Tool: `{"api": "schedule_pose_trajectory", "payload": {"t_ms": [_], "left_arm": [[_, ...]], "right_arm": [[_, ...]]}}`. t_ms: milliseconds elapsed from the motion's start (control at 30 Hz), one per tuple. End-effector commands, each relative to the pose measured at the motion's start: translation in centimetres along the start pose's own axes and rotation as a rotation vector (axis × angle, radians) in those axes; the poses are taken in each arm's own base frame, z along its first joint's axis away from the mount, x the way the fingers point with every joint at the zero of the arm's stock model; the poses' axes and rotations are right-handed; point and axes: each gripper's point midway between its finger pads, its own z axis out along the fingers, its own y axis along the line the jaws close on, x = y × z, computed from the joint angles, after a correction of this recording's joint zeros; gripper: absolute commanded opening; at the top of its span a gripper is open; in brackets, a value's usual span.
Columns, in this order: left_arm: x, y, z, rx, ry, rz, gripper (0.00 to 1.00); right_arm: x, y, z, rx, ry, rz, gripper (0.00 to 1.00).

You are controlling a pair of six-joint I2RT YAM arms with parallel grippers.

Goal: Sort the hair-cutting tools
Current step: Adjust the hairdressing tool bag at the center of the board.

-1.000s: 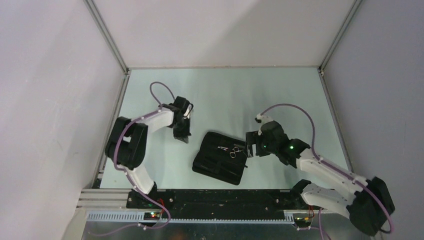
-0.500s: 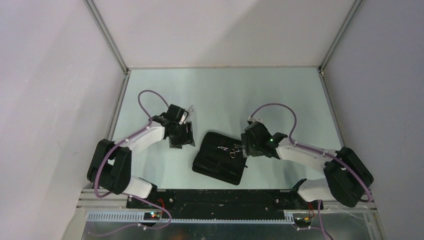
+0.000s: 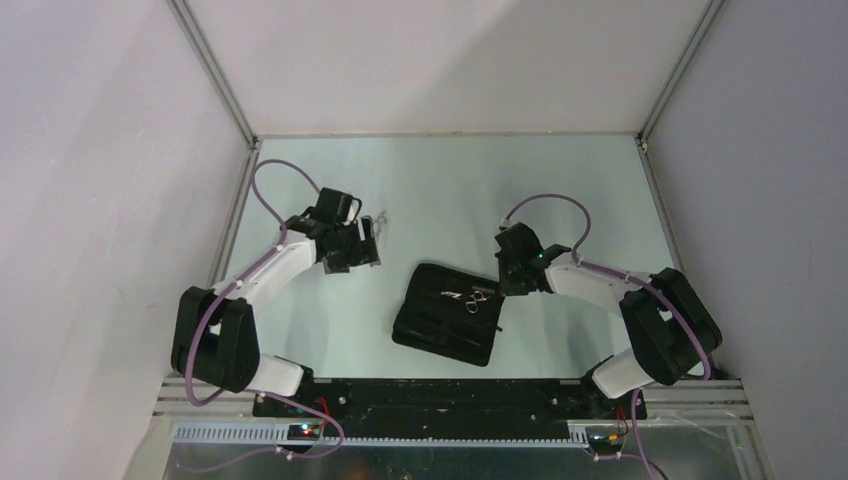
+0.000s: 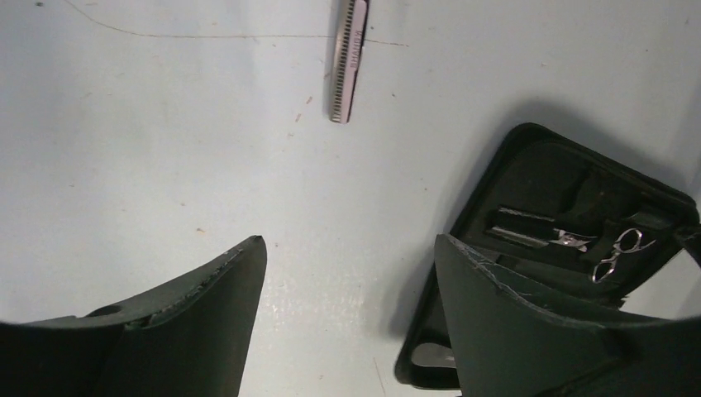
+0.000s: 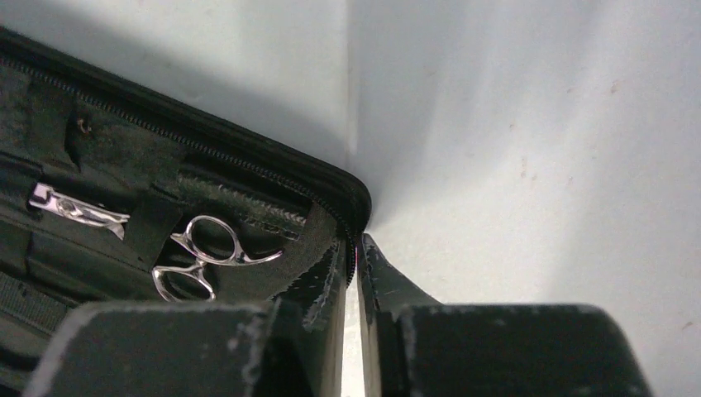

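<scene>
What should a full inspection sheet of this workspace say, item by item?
Surface: pale green table top, with faint scratches and specks.
Job's things: small silver metal scissors with ring handles lie inside the open black rectangular zip case; silver toothed metal blade lies on the table ahead of the left gripper; combs not made out.
Clutter: nothing seen.
Grippers: left gripper jaws open and empty; right gripper jaws closed on the case's zip edge.
Cables: purple cable loops arch above both arms, away from the tools.
Surroundings: plain grey walls, metal frame posts at the corners.
</scene>
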Motion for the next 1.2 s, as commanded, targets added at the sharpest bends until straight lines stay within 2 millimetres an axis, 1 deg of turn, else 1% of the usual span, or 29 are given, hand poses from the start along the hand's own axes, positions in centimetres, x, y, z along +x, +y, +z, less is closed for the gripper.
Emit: {"api": "schedule_pose_trajectory", "payload": {"t_ms": [0,33,67,100,133,167,200,233,267,300,333,400,467,533,567,600,633,700,733,833,900,933,967,1000,1033,1067,1100,1133,1167], "left_arm": [[-2.5,0.5,-1.7,-0.008,-0.07,0.022,0.8],[-2.8,0.5,-1.8,-0.009,-0.076,0.025,0.79],[-2.9,0.6,-1.7,-0.015,-0.069,0.029,0.79],[-3.2,0.6,-1.8,-0.014,-0.074,0.032,0.79],[-3.2,0.6,-1.7,-0.016,-0.065,0.038,0.79],[-3.6,0.4,-1.8,-0.012,-0.07,0.042,0.79],[-3.5,0.5,-1.5,-0.013,-0.058,0.045,0.79],[-3.9,0.3,-1.6,-0.01,-0.064,0.047,0.79],[-3.9,0.3,-1.4,-0.011,-0.054,0.048,0.79],[-4.3,0.1,-1.5,-0.008,-0.058,0.049,0.79],[-4.4,0.2,-1.3,-0.012,-0.051,0.047,0.79],[-5.2,0.0,-1.2,-0.013,-0.058,0.043,0.79],[-5.9,0.1,-1.1,-0.025,-0.057,0.037,0.79],[-6.3,0.2,-0.8,-0.039,-0.043,0.035,0.79],[-6.3,0.3,-0.3,-0.049,-0.027,0.038,0.79],[-6.9,0.1,-0.4,-0.049,-0.03,0.039,0.79],[-6.9,0.2,0.2,-0.06,-0.014,0.039,0.8],[-7.3,0.2,1.0,-0.073,0.002,0.037,0.8],[-7.3,0.2,1.6,-0.081,0.021,0.032,0.8],[-7.4,-0.1,2.7,-0.078,0.045,0.019,0.77],[-7.1,0.0,3.7,-0.086,0.07,0.01,0.74],[-6.9,0.1,4.3,-0.093,0.087,0.003,0.73],[-7.0,0.1,4.6,-0.096,0.091,0.0,0.71],[-6.7,0.3,5.2,-0.106,0.105,-0.007,0.69],[-6.8,0.3,5.4,-0.108,0.107,-0.009,0.66],[-6.6,0.4,5.9,-0.117,0.117,-0.013,0.65],[-6.6,0.3,6.1,-0.12,0.118,-0.013,0.63],[-6.4,0.4,6.5,-0.128,0.126,-0.011,0.62],[-6.4,0.3,6.7,-0.129,0.128,-0.011,0.61]], "right_arm": [[-2.0,-1.4,0.1,-0.014,0.008,-0.023,0.09],[-2.5,-1.7,0.2,-0.011,0.005,-0.039,0.08],[-3.8,-1.6,-0.1,0.001,-0.016,-0.06,0.05],[-3.7,-2.1,0.1,0.027,0.003,-0.123,0.04],[-5.1,-2.1,-0.1,0.06,-0.026,-0.16,0.03],[-5.1,-2.7,0.2,0.089,-0.001,-0.222,0.03],[-6.6,-2.8,0.0,0.115,-0.026,-0.251,0.03],[-6.7,-3.3,0.6,0.136,-0.01,-0.306,0.03],[-7.8,-3.4,0.6,0.153,-0.028,-0.327,0.04],[-8.1,-3.7,1.1,0.163,-0.018,-0.374,0.04],[-9.2,-4.0,1.1,0.184,-0.036,-0.414,0.05],[-10.6,-4.1,2.0,0.204,-0.063,-0.463,0.06],[-12.0,-4.1,2.4,0.211,-0.098,-0.488,0.1],[-13.2,-4.0,2.3,0.212,-0.129,-0.496,0.18],[-13.7,-4.0,2.1,0.212,-0.143,-0.495,0.28],[-14.1,-3.9,1.7,0.211,-0.156,-0.492,0.34],[-14.5,-3.8,1.3,0.209,-0.171,-0.486,0.43],[-15.1,-3.4,0.0,0.2,-0.207,-0.445,0.5],[-15.5,-3.2,-1.2,0.194,-0.233,-0.429,0.53],[-16.2,-2.4,-4.3,0.194,-0.306,-0.369,0.55],[-16.2,-2.1,-6.1,0.197,-0.348,-0.34,0.56],[-15.8,-2.0,-6.5,0.2,-0.354,-0.337,0.56],[-15.9,-1.8,-7.6,0.187,-0.384,-0.304,0.57],[-15.4,-1.6,-7.8,0.178,-0.385,-0.293,0.57],[-15.4,-1.4,-8.7,0.159,-0.407,-0.262,0.57],[-14.8,-1.3,-8.8,0.14,-0.403,-0.244,0.57],[-14.7,-1.2,-9.6,0.123,-0.424,-0.22,0.57],[-14.0,-1.2,-9.6,0.112,-0.418,-0.213,0.57],[-14.1,-1.1,-10.5,0.093,-0.446,-0.19,0.57]]}}
